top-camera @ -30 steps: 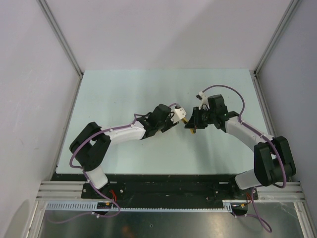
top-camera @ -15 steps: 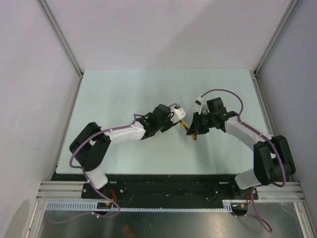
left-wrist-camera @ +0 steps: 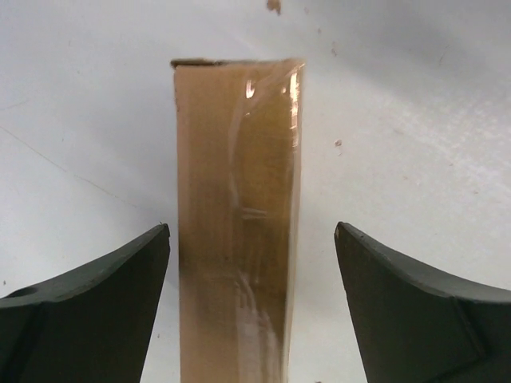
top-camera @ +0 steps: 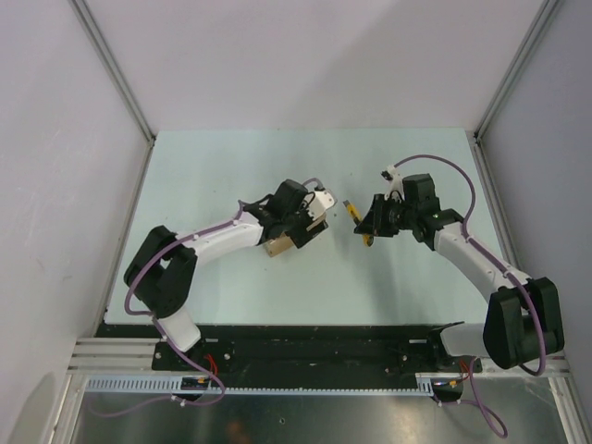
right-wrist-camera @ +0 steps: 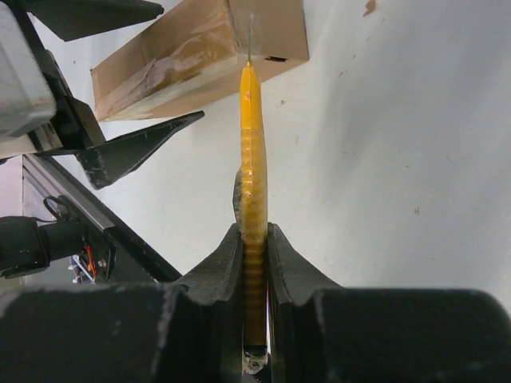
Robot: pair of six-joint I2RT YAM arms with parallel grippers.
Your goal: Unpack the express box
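Separation marks this moment. Half a second ago the two tools sat almost tip to tip near the middle of the pale green desk (top-camera: 213, 166); now a strip of bare surface lies between them. The left tool (top-camera: 298, 231) has drawn off toward 9 o'clock and the right tool (top-camera: 366, 228) toward 3 o'clock.

The small, plain brown cardboard express box (top-camera: 277, 246), hidden under the arms before, now shows on the desk at about 7 o'clock of the left tool. In the left wrist view the express box (left-wrist-camera: 237, 223) presents a narrow face covered with glossy clear tape. The left tool (left-wrist-camera: 251, 230) is spread wide astride it, with a thin gap at the 9 o'clock finger and a broad one at the 3 o'clock finger.

The right tool (right-wrist-camera: 254, 235) is clamped on the ribbed handle of a slim yellow utility knife (right-wrist-camera: 252, 144). Its blade end points at the box's end face (right-wrist-camera: 200, 48). From above, the utility knife (top-camera: 357, 222) slants toward 11 o'clock and lies well apart from the box.
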